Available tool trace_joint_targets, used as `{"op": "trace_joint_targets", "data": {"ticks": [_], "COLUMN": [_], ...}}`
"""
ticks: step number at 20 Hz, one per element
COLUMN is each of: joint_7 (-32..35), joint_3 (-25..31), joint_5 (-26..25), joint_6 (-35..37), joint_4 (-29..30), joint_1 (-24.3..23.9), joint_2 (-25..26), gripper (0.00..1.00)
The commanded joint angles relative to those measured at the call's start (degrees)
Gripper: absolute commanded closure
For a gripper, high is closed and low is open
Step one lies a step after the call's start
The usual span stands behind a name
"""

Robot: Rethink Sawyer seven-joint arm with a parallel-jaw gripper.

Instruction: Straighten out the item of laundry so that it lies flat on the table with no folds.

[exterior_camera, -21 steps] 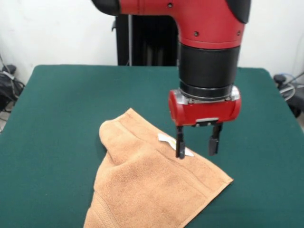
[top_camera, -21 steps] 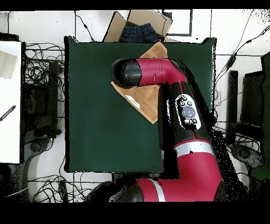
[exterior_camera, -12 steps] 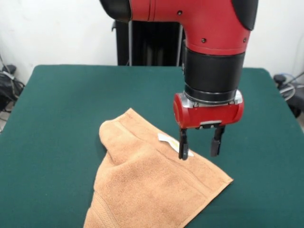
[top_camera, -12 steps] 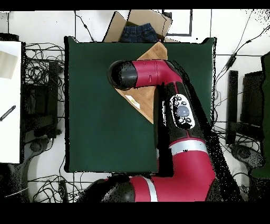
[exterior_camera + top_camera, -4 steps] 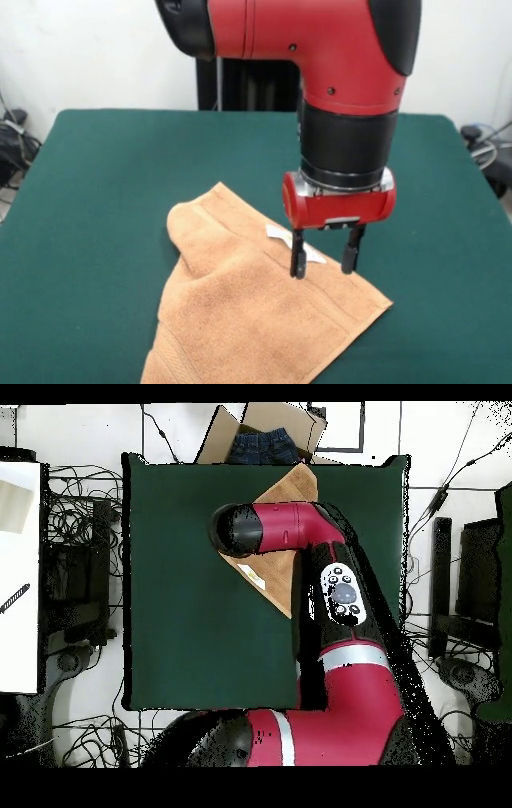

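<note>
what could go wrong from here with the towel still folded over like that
The open pincer hangs over the towel beside its white tag; closing there might catch only the tag or a few loops. The fold at the towel's far corner may stay doubled if only the top layer is pulled. The towel's near part runs past the picture's bottom edge, so a tug could drag it off the table.

front view close, overhead view straight-down
</note>
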Motion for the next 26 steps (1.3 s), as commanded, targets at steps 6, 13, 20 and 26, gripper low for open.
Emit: {"op": "trace_joint_targets", "data": {"ticks": [6,13,20,26], "joint_7": [5.34,3.27,1.74,3.78], "joint_3": [-2.30,-2.15,0.00,-0.63], "joint_5": [-3.17,-3.05,-2.15,-1.48], "joint_6": [-5.44,-4.85,-6.54,-7.27], "joint_4": [-2.19,-5.53,-6.50,-7.02], "joint_1": [1.63,2.33,1.23,2.41], "joint_2": [5.45,11.12,15.06,16.87], "gripper": [0.00,0.00,0.00,0.00]}}
